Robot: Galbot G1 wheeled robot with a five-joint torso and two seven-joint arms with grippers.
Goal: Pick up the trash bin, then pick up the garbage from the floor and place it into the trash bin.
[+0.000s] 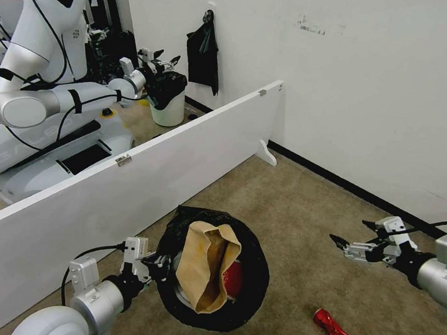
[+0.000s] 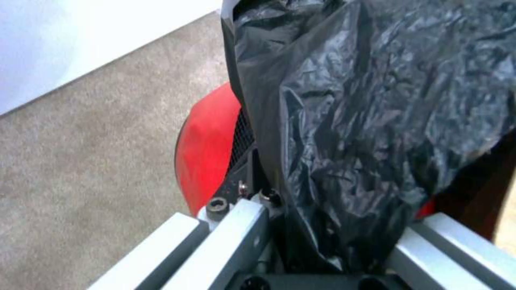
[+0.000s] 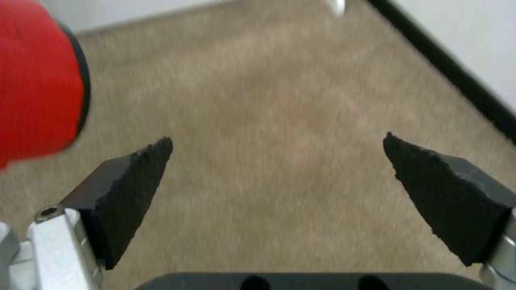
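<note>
Nearest the head camera, at the lower left of the frame: the left gripper [image 1: 156, 260], fingers clamped on the left rim of the trash bin [image 1: 252, 277], pinching the crinkly black liner [image 2: 376, 121]. Red bin wall [image 2: 207, 161] visible beside the fingers in the left wrist view, liner draped over it and bunched down between the jaws. Bin at lower centre of the head view, mouth open upward. Inside: a tan paper bag [image 1: 205, 264] standing up against the near side, something red [image 1: 233, 280] beside it, too hidden to tell what. On the beige carpet [image 1: 304, 208], lower right of the frame, a crushed red can [image 1: 333, 329], lying apart from the bin. At the right edge, the right gripper [image 1: 353, 235], above the carpet, fingers spread wide, nothing between them; black pads [image 3: 129, 189] seen parted in the right wrist view, red bin side at that frame's upper left. A long white board [image 1: 125, 189] running diagonally from lower left to upper centre
</note>
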